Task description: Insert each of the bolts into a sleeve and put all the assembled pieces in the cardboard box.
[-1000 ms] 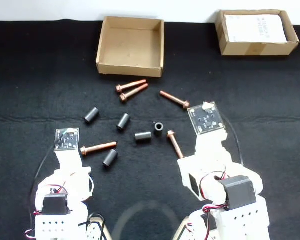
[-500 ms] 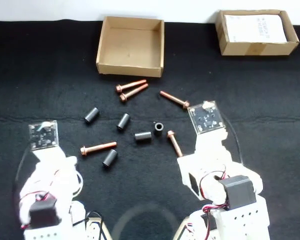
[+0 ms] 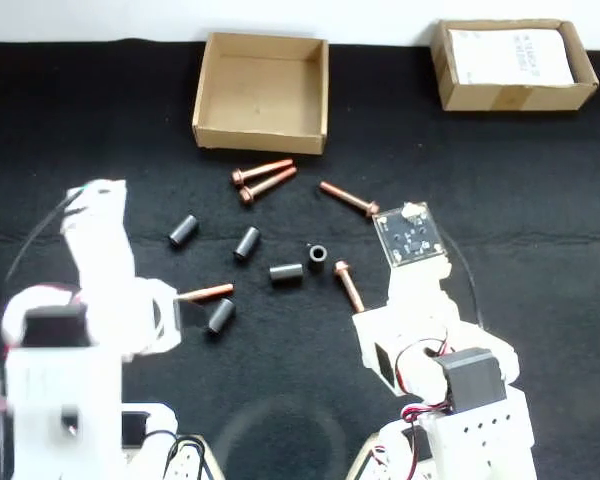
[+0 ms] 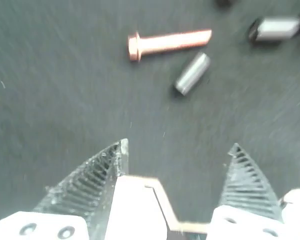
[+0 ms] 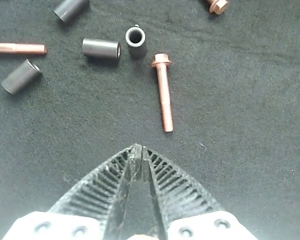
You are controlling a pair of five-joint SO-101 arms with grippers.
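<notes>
Lifted and swung outward since a second ago, the left arm (image 3: 100,260) holds its left gripper (image 4: 177,150) with ridged jaws wide apart above the fuzzy black cloth (image 3: 540,200), near a shiny copper bolt (image 4: 169,42) and a smooth grey sleeve (image 4: 192,73). The right gripper (image 5: 139,150) has stayed put, jaws pressed together, with a long bolt (image 5: 163,92) ahead of it beside an upright sleeve (image 5: 135,37). Farther off, five bolts and five sleeves all lie loose on the cloth, outside the square brown cardboard box (image 3: 261,95).
</notes>
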